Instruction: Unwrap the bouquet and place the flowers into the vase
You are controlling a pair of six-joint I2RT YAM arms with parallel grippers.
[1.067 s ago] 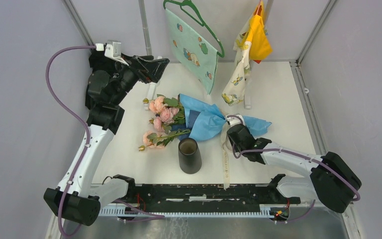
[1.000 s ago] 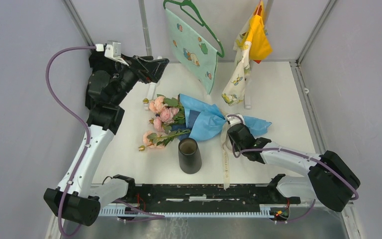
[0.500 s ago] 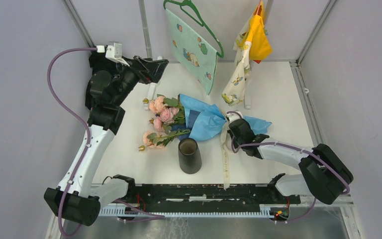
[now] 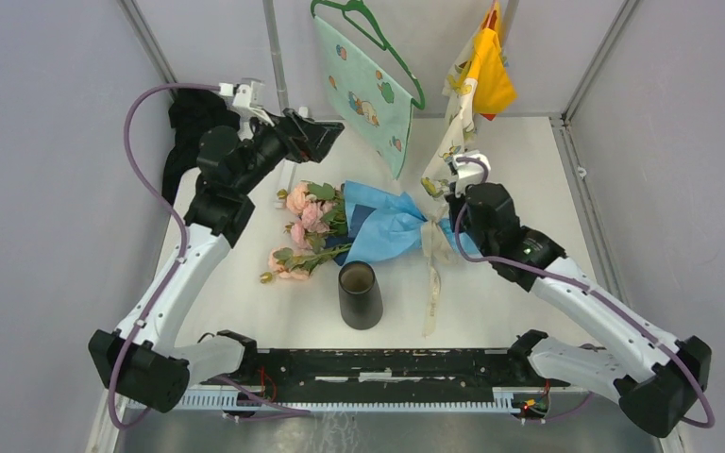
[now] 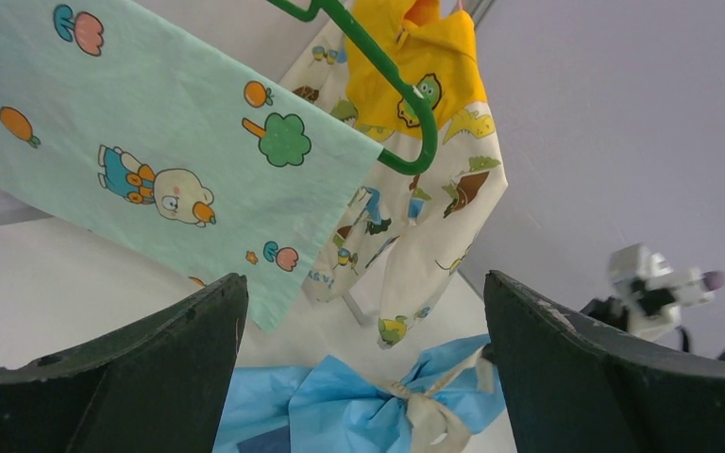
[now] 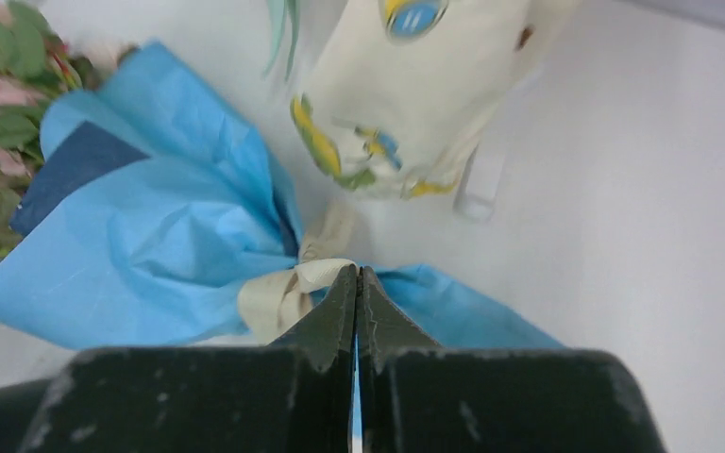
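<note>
White tabletop (image 4: 529, 179), boxed in by grey walls, is carrying everything. Nearest the arm bases, the vase (image 4: 360, 294) is standing upright with its open mouth facing up and nothing in it. Just to its right, a cream ribbon tail (image 4: 429, 288) is trailing from the bow (image 6: 288, 293) toward the near edge.

Right behind the vase, the bouquet (image 4: 382, 226) is lying on its side across the middle of the table. Its blue paper (image 6: 142, 255) is wrapping the stems, with the bow sitting at the narrow right end. The flowers (image 4: 304, 212) are poking out of the paper's left end, blooms and leaves resting on the table, and one spray is sprawling down toward the vase's left side.

The right gripper (image 6: 357, 278) is reaching in over the bow from the right, its fingers pressed tight together with the tips well above the cream knot. Whether a strand is nipped between them I cannot tell.

Beyond the flowers, the left gripper (image 5: 363, 283) is hovering above the far-left part of the table, its fingers spread wide and touching nothing.

Farther back, a pale green cartoon-print cloth (image 4: 368, 90) is hanging from a green hanger (image 4: 378, 28), and a yellow and cream garment (image 4: 472, 94) is hanging to its right. A black cloth heap (image 4: 187, 118) is sitting in the far-left corner behind the left arm
</note>
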